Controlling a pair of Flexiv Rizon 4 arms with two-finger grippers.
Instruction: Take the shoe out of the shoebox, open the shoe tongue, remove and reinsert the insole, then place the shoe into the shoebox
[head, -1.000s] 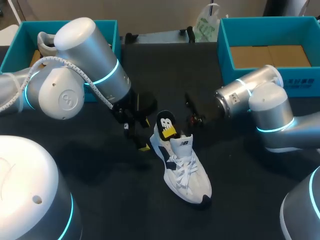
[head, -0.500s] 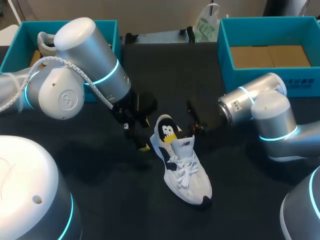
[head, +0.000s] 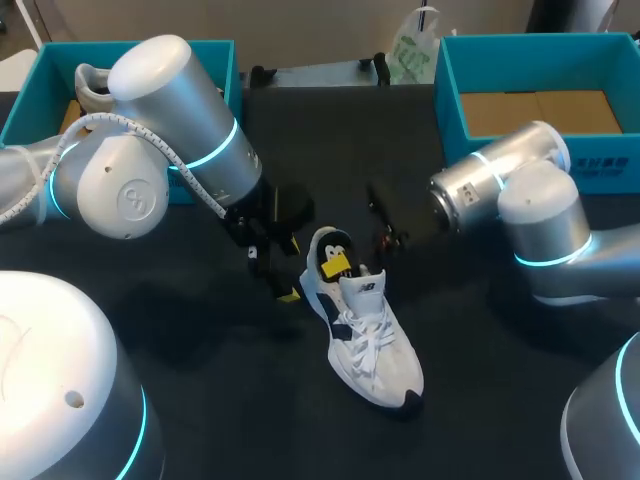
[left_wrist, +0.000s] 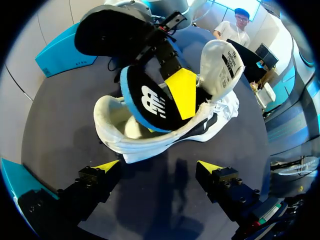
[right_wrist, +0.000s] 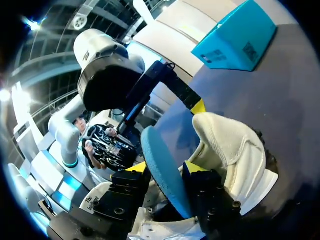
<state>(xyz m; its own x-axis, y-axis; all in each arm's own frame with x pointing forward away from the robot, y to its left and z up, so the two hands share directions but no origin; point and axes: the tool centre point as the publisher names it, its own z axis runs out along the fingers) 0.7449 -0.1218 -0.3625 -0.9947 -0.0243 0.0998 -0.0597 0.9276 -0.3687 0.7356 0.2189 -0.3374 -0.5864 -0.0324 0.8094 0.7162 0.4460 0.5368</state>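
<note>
A white sneaker with dark trim lies mid-table, toe towards me. Its black insole with a blue rim stands heel-end up in the shoe's opening. My right gripper reaches in from the right, open, with one finger on each side of the insole. One yellow fingertip rests on the insole's printed face. The tongue is pulled up. My left gripper hangs wide open just behind the shoe's heel, touching nothing.
A teal shoebox at the back left holds another shoe. A second teal shoebox with a cardboard floor stands at the back right. A plastic bag lies at the far edge between them.
The insole has sunk lower into the shoe's opening. My right gripper's fingers have parted around it and the right arm has drawn back slightly. The left arm has not moved.
</note>
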